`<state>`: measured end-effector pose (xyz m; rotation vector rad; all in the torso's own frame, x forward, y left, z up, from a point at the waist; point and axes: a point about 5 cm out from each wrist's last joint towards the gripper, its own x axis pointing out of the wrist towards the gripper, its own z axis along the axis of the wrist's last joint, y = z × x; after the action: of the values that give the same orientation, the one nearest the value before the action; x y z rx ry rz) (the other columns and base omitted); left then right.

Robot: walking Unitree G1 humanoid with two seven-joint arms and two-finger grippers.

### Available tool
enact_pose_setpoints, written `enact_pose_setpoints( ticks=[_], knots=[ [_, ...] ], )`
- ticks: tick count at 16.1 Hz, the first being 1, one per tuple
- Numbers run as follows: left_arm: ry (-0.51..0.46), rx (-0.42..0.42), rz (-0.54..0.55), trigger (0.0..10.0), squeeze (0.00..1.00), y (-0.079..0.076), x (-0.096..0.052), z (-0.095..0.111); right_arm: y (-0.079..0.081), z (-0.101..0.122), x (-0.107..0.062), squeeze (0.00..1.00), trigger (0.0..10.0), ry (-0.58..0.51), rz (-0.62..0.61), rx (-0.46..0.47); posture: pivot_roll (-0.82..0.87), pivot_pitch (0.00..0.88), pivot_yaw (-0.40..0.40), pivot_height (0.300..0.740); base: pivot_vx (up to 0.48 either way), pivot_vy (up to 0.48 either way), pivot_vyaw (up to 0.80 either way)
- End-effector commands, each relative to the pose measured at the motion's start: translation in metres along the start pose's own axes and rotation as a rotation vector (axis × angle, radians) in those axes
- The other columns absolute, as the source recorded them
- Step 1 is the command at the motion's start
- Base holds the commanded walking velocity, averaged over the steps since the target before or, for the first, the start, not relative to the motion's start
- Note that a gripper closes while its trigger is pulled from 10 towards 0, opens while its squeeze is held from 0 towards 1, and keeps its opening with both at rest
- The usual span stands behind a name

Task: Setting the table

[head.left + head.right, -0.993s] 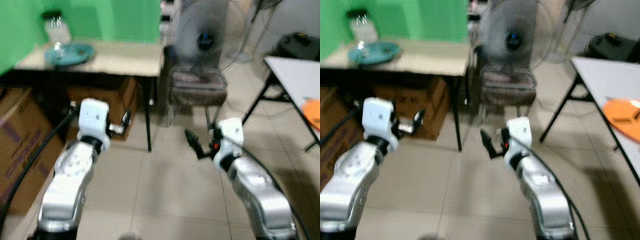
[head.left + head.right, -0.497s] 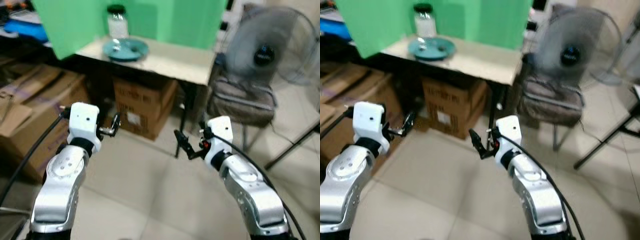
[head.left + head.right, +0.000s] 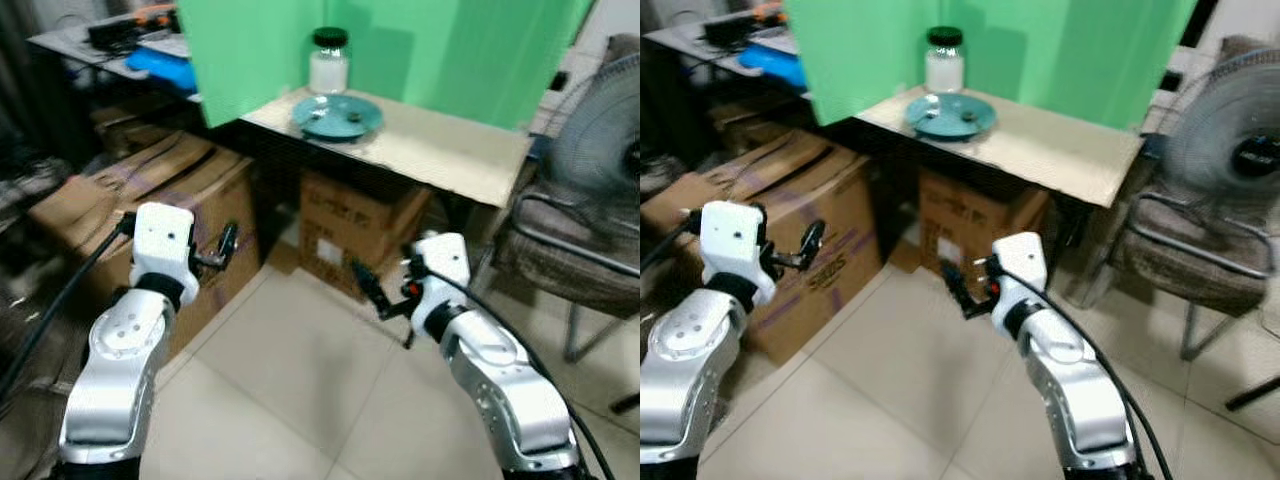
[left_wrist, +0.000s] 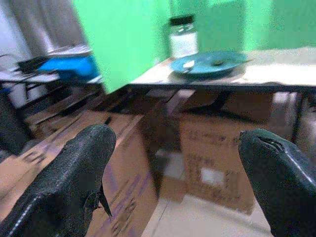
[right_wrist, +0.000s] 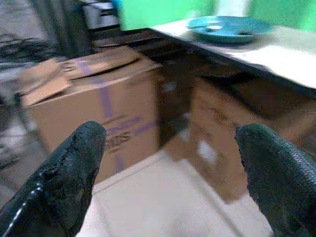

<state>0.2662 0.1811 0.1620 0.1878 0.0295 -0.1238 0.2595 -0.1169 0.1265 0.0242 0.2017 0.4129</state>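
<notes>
Left gripper [image 4: 173, 182] and right gripper [image 5: 173, 173] both held up over the tiled floor [image 3: 290, 390], fingers spread apart, empty. Cardboard boxes [image 3: 150, 200] just ahead of them. Teal plate [image 3: 337, 115] well beyond and below both grippers, on table [image 3: 440, 160], jar [image 3: 328, 62] touching behind it, green backdrop [image 3: 450, 50] farthest.

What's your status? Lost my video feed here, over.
Left gripper and right gripper open, empty, held high over the floor. Teal plate and jar on the table ahead. Cardboard boxes beside the approach.
</notes>
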Motion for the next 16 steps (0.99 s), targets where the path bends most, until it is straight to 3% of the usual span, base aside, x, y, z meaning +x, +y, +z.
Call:
enact_pose_setpoints(
  ticks=[1, 16],
  knots=[
    [-0.013, -0.01, -0.033, 10.0, 0.0, -0.0092, 0.0021, 0.0028, -0.0103, 0.002, -0.0045, 0.0, 10.0, -0.016, -0.051, 0.003, 0.1, 0.0, -0.015, 0.74, 0.349, 0.0, 0.0],
    [-0.024, 0.012, -0.067, 10.0, 0.0, -0.0087, 0.0071, 0.007, -0.0104, 0.0072, -0.0015, 0.0, 10.0, -0.069, -0.076, 0.027, 0.1, 0.0, 0.005, 0.74, 0.35, 0.0, 0.0]
  ],
)
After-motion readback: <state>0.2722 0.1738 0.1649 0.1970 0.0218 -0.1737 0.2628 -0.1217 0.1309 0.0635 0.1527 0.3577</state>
